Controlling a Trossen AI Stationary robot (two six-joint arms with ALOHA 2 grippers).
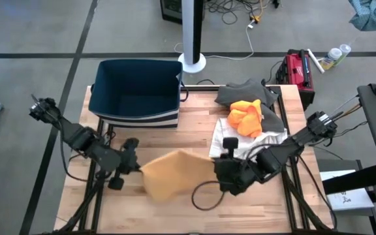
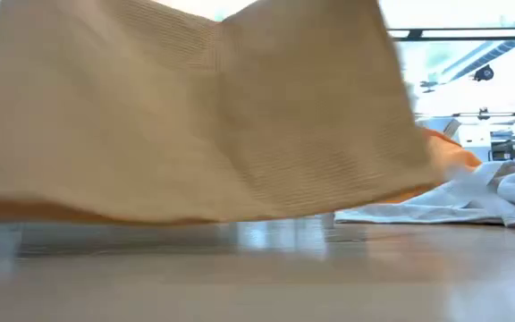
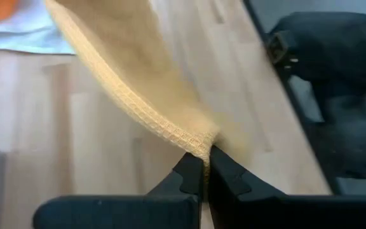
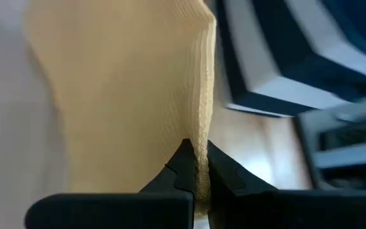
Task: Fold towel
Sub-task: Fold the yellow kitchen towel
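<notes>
Both tools held a tan towel stretched above the front of the table.

The tan towel (image 1: 168, 173) hung over the wooden table (image 1: 194, 130) near its front edge, its lower edge hanging clear of the boards. The left tool (image 1: 134, 167) was clamped on the towel's left corner, the right tool (image 1: 215, 164) on its right corner, fingers (image 4: 182, 166) pinched together on the cloth. Behind the right tool lay a white cloth (image 1: 250, 140), with an orange cloth (image 1: 247, 116) and a grey cloth (image 1: 243, 93) beyond it. A dark blue bin (image 1: 136, 91) stood at the far left.
</notes>
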